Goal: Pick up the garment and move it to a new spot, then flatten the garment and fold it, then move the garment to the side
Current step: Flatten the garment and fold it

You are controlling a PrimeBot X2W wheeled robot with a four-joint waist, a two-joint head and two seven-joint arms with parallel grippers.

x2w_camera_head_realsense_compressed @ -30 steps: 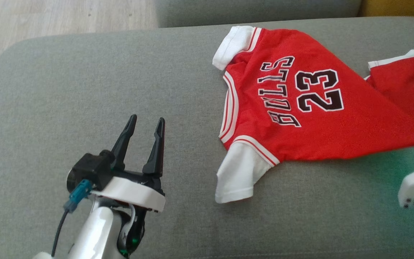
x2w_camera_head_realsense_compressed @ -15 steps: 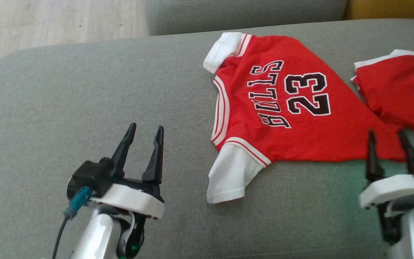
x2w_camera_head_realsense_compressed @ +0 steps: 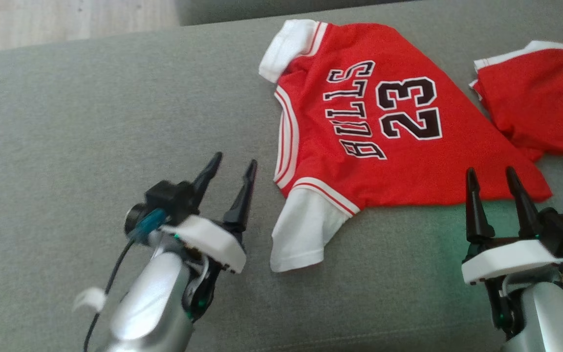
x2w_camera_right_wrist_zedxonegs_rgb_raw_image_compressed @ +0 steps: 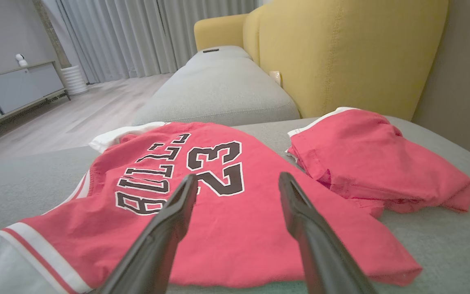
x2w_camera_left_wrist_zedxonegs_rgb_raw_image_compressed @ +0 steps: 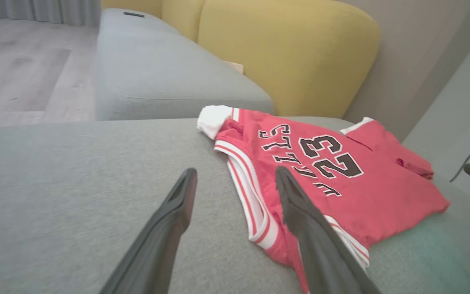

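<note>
- The left claw (x2w_camera_head_realsense_compressed: 235,160) is spread wide and holds nothing. It hovers over bare grey cushion (x2w_camera_head_realsense_compressed: 91,122), with the jersey (x2w_camera_head_realsense_compressed: 389,132) just off its right finger.
- The right claw (x2w_camera_head_realsense_compressed: 489,171) is also spread and empty, its tips just over the jersey's near edge.
- The jersey lies face up between and ahead of the two claws. Its collar and white near sleeve (x2w_camera_head_realsense_compressed: 301,234) are toward the left claw, and its hem tapers to a corner beyond the right claw.
- I judge this to be a bracketing stance: one claw at each end of the cloth, jaws wide enough to take an edge, so the skewed hem can be pulled straight for flattening.
- The red shorts (x2w_camera_head_realsense_compressed: 535,107) sit ahead and to the right of the right claw, touching or nearly touching the jersey's hem. A reach for that corner could snag them.
</note>
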